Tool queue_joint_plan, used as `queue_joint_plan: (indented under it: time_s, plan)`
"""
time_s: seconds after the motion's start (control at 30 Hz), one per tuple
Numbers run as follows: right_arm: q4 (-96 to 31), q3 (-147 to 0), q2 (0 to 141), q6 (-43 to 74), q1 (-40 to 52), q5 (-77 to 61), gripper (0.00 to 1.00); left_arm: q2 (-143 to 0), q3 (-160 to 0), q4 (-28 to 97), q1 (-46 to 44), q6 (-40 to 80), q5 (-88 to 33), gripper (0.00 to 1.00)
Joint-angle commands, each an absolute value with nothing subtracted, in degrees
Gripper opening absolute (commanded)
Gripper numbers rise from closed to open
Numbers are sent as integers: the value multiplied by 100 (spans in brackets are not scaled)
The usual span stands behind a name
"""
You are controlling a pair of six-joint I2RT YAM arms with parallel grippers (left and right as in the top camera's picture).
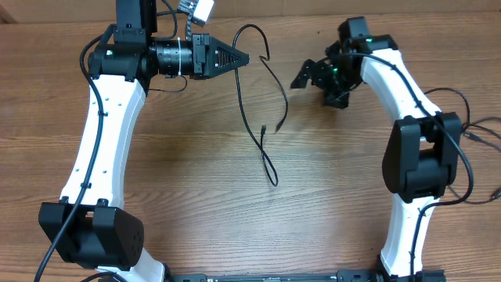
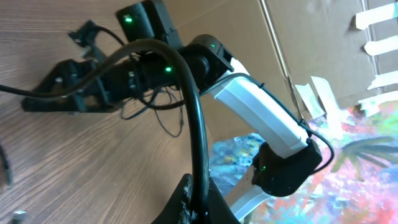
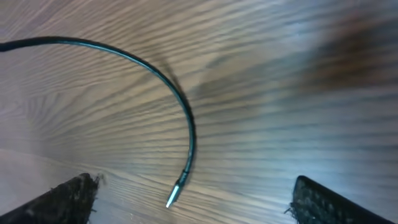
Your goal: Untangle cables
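Note:
Thin black cables (image 1: 270, 86) lie on the wooden table (image 1: 196, 180) between the two arms. One strand runs down to a narrow loop (image 1: 271, 174). Another ends in a small plug (image 1: 264, 128). My left gripper (image 1: 241, 57) is shut on a cable, which arcs up from its closed fingertips (image 2: 199, 208) in the left wrist view (image 2: 189, 81). My right gripper (image 1: 299, 80) is open and empty, low over the table to the right of the cables. In the right wrist view a cable end with a silver plug tip (image 3: 175, 196) lies on the wood between the spread fingers (image 3: 196, 202).
The right arm (image 2: 249, 106) shows in the left wrist view, with a cardboard wall and tape strips (image 2: 373, 25) behind it. A white object (image 1: 202, 9) is mounted on the left arm's wrist. Thicker robot wires (image 1: 477, 133) lie at the right edge.

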State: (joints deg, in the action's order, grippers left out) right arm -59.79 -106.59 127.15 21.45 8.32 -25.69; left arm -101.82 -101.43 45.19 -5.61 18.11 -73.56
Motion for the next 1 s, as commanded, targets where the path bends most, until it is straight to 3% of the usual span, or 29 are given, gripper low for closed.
queue_joint_plan:
  time_s: [0.0, 0.1, 0.17, 0.23, 0.37, 0.47, 0.63, 0.97]
  plan:
    - [-5697, -10597, 12807, 2408, 1022, -2624, 80, -10012, -10252, 4530, -567, 1887, -7675, 4]
    - [-5269, -10597, 12807, 2405, 1192, -2620, 54, -10012, -10252, 4591, -567, 1887, -7675, 4]
    - [-5037, -10597, 12807, 2405, 1291, -2571, 52, -10012, -10252, 4628, -567, 1887, -7673, 4]
    - [-4866, -10595, 12807, 2405, 1402, -2344, 69, -10012, -10252, 4633, -565, 1887, -7673, 4]
    - [-4565, -10595, 12807, 2401, 1640, -1931, 88, -10012, -10252, 4668, -565, 1887, -7671, 4]
    - [-4338, -10595, 12807, 2403, 1787, -1498, 90, -10012, -10252, 4668, -563, 1887, -7669, 4]
    - [-3938, -10545, 12807, 2401, 1914, -854, 100, -10012, -10252, 4668, -552, 1929, -7649, 4]
    - [-2543, -9734, 12809, 2401, 1940, -860, 100, -10012, -10252, 4648, -550, 2475, -7653, 4]
